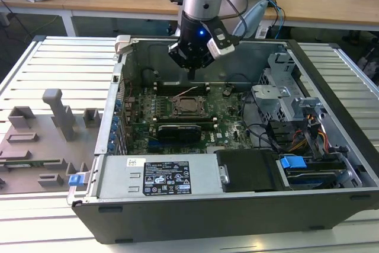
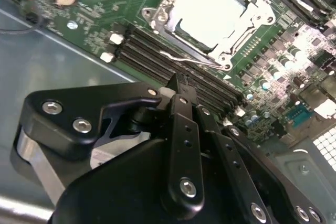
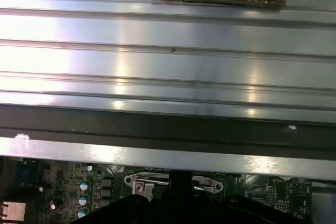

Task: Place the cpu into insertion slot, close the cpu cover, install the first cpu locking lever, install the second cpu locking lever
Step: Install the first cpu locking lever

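Observation:
The cpu shows its pale metal top, seated in the insertion slot on the green motherboard. The silver cpu cover lies flat around it, framing the chip through its window. A thin wire lever runs along the socket edge closest to the fingers. My gripper is shut with nothing between its fingers, hovering above the board beside that edge. In the exterior view the gripper hangs over the back part of the board, a little behind the socket.
The open computer case walls in the board. A drive cage with cables stands at the exterior view's right, a black box in front. Long black memory slots lie beside the socket. Grey fixtures sit at the exterior view's left.

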`<state>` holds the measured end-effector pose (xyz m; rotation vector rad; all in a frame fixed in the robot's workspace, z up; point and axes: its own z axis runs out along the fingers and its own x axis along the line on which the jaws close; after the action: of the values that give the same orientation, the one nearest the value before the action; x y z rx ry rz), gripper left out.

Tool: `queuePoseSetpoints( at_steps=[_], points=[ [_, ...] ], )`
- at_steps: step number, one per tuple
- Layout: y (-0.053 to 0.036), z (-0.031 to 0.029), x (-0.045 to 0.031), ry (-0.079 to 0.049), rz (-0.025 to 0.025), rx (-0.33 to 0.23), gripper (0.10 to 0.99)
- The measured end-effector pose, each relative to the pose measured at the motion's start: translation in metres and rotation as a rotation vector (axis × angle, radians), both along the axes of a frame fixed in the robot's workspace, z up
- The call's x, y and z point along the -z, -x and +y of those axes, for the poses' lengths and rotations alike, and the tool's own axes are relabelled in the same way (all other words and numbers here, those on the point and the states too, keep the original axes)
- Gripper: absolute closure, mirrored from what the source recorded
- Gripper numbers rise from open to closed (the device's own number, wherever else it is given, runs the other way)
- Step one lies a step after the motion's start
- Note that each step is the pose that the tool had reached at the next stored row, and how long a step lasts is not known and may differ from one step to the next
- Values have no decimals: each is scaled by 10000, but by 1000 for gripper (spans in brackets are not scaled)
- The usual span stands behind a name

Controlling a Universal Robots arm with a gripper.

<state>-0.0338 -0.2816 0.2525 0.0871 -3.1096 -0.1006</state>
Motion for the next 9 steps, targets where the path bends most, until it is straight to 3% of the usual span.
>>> queuePoseSetpoints(
  at_steps=[3,6,9],
  points=[
    [85,-55,120,-1,0,-9,980],
    [89,-49,234,-1,0,-30,980],
    [89,-48,295,-1,0,-36,980]
  ],
)
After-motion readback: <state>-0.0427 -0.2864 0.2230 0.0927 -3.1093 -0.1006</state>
